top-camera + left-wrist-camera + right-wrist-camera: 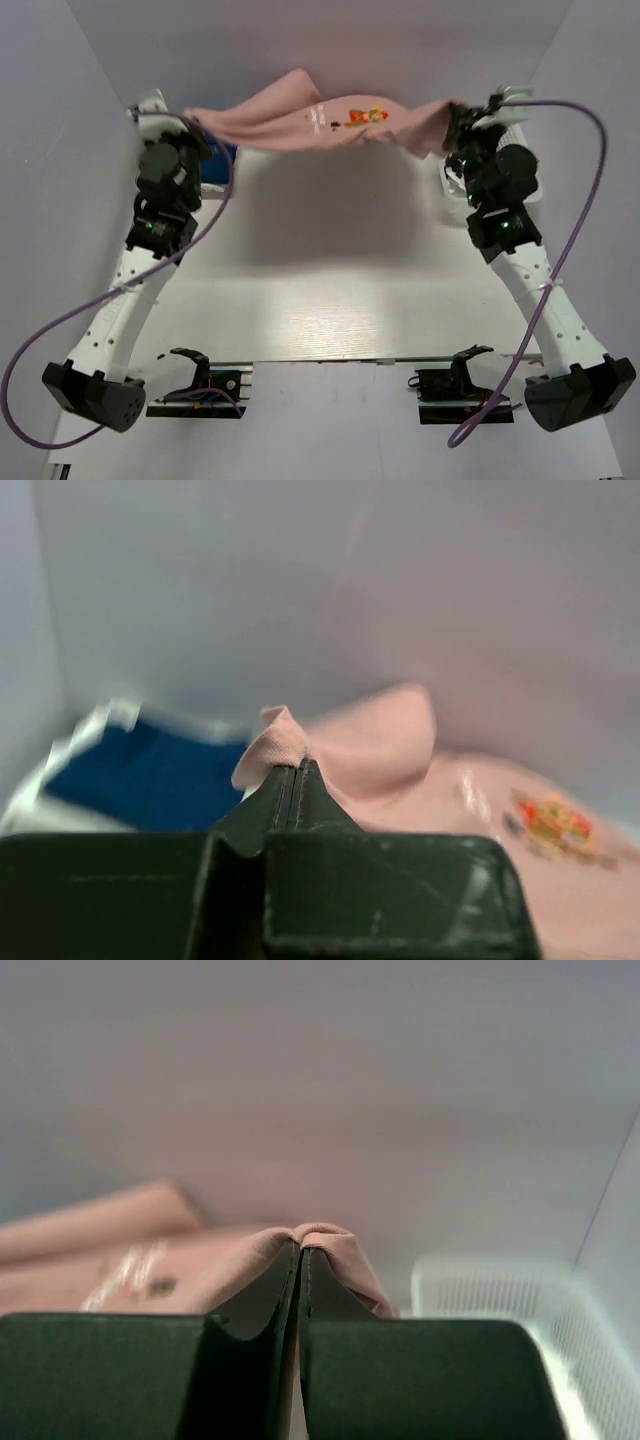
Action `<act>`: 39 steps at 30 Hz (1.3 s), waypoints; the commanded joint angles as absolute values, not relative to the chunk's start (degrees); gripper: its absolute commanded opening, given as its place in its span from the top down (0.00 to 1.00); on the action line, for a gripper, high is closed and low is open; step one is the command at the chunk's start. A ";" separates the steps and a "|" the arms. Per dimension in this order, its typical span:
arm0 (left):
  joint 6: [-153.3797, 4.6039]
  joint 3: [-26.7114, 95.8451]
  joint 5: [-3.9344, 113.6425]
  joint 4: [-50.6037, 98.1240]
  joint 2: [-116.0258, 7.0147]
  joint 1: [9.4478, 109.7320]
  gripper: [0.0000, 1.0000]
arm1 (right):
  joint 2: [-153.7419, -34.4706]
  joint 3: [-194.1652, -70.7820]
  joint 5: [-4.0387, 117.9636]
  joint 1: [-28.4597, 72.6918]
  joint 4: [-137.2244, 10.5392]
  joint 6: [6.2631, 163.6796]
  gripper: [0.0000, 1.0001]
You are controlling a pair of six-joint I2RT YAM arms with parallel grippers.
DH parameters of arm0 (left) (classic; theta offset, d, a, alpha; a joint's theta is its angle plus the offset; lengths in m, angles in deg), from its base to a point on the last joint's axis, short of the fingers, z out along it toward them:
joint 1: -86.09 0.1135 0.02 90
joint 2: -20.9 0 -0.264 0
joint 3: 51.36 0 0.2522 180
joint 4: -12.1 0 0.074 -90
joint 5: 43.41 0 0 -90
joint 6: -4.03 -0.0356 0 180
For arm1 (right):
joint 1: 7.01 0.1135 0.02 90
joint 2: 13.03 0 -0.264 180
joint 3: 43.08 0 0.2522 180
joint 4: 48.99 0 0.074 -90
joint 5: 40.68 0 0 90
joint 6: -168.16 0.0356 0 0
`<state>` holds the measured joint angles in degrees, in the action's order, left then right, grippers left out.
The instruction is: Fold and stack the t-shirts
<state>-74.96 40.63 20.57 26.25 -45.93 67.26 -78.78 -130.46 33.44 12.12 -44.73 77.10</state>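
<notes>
T-shirt (330, 128) spans 9 to 3 o'clock; we find left gripper (297, 770) and right gripper (300, 1245) each clenched on 1 end.

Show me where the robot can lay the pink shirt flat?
The table is bare in its middle, between the left arm and right arm, nearer than the hanging pink t-shirt. Far corners are crowded: navy t-shirt left, white basket right.

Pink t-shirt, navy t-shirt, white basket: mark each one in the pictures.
pink t-shirt (330, 130), top external view, on the middle of the hanging cloth.
navy t-shirt (150, 780), left wrist view, on the middle of the blue cloth.
white basket (490, 1285), right wrist view, on its mesh wall.
</notes>
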 commanded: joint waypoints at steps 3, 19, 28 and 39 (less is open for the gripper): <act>-62.45 17.89 16.62 31.66 -38.26 67.46 1.00 | -71.42 -112.94 40.25 12.32 -56.94 90.97 1.00; -31.14 -12.72 25.14 59.95 -23.13 66.31 1.00 | -58.39 -87.34 44.49 12.24 -94.71 112.25 1.00; -25.42 -17.39 37.95 67.88 -17.68 65.79 1.00 | -49.41 -86.99 41.60 12.15 -107.04 121.30 1.00; -19.43 -12.83 43.88 73.76 -17.43 65.26 1.00 | -44.66 -98.23 28.67 12.06 -117.68 129.05 1.00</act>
<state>-20.87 -16.87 43.08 72.80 -19.61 65.53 -46.02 -93.44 33.38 12.23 -116.94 127.83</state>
